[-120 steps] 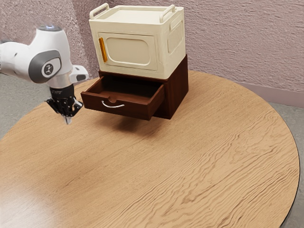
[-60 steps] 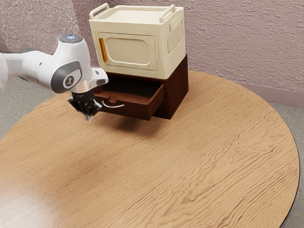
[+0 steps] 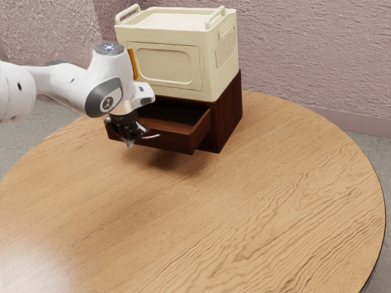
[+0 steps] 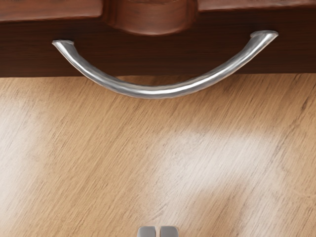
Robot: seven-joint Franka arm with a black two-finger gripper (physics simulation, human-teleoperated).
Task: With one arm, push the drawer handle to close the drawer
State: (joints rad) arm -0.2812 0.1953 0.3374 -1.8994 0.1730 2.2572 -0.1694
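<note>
Black robotic gripper (image 3: pixel 129 144), closed, hovers just before an open wooden drawer (image 3: pixel 177 142), curved metal handle (image 4: pixel 159 92) on its front, cream cabinet (image 3: pixel 166 65) above it.

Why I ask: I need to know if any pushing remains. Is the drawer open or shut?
Open: the drawer juts out from the dark cabinet, and its hollow inside shows.
</note>
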